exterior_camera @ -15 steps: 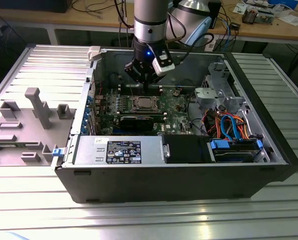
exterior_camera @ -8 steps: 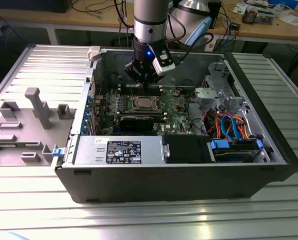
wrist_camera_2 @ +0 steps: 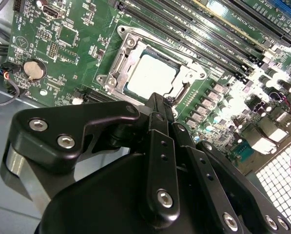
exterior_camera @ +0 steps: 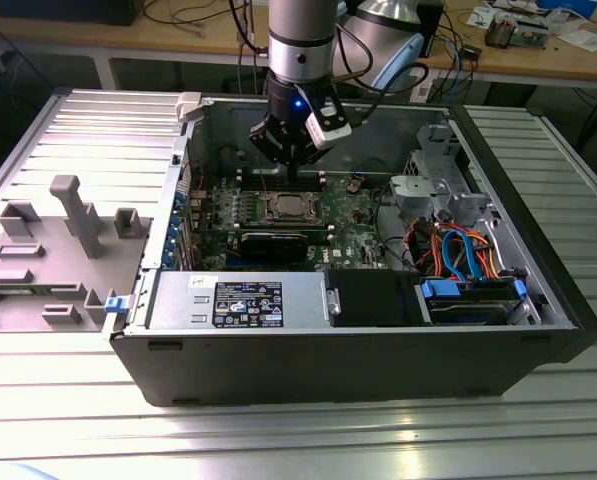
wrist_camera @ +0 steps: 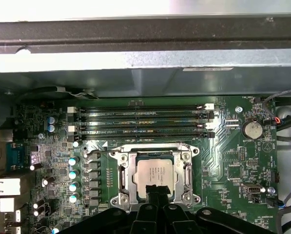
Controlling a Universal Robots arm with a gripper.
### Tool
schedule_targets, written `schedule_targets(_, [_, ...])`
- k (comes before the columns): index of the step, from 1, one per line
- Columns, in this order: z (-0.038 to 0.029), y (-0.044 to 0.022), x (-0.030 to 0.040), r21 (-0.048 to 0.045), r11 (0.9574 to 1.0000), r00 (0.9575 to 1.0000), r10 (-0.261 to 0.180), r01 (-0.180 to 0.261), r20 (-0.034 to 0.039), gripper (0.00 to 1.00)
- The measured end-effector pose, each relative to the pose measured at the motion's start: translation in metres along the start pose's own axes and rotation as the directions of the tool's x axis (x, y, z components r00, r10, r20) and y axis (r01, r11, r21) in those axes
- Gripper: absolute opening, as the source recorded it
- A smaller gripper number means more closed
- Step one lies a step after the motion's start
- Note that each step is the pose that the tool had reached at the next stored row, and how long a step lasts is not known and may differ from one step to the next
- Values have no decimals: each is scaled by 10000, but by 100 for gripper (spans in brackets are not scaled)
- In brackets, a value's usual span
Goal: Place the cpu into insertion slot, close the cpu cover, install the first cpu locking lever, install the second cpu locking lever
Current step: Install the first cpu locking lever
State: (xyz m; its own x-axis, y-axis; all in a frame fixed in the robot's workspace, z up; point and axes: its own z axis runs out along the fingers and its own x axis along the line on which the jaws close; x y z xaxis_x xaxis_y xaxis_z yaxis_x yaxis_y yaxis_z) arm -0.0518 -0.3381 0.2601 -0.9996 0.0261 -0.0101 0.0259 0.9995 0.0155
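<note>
The end effector (wrist_camera: 155,189) reaches down into the open case (exterior_camera: 328,350) with its black fingers drawn together to a narrow tip, and nothing shows between them. In both wrist views the tip sits over one edge of the socket, just at the rim of the cpu (wrist_camera: 155,173); I cannot tell if it touches.

The cpu lies flat in the slot (wrist_camera: 115,200), silver top up. It is square, so it has no long axis, and its edges run parallel with the memory slots (wrist_camera: 143,120). The cover (wrist_camera: 124,178) lies down around it, framing the silver top in its cut-out. How the levers sit I cannot tell.

The four memory slots run just beside one side of the socket. A row of capacitors (wrist_camera: 73,173) stands along another side, and the coin battery (wrist_camera: 253,129) lies well apart on the far corner of the board.

In the exterior view a power supply (exterior_camera: 238,300) fills the near side of the case, and orange and blue cables (exterior_camera: 458,250) crowd the right. The case rests on a slatted bench (exterior_camera: 278,430), with a grey panel (exterior_camera: 58,250) to its left.
</note>
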Motion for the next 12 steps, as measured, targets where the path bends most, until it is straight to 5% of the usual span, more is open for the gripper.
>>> schedule_targets(12, [-3,0,0,0,10000,10000,-80,80,-1,11])
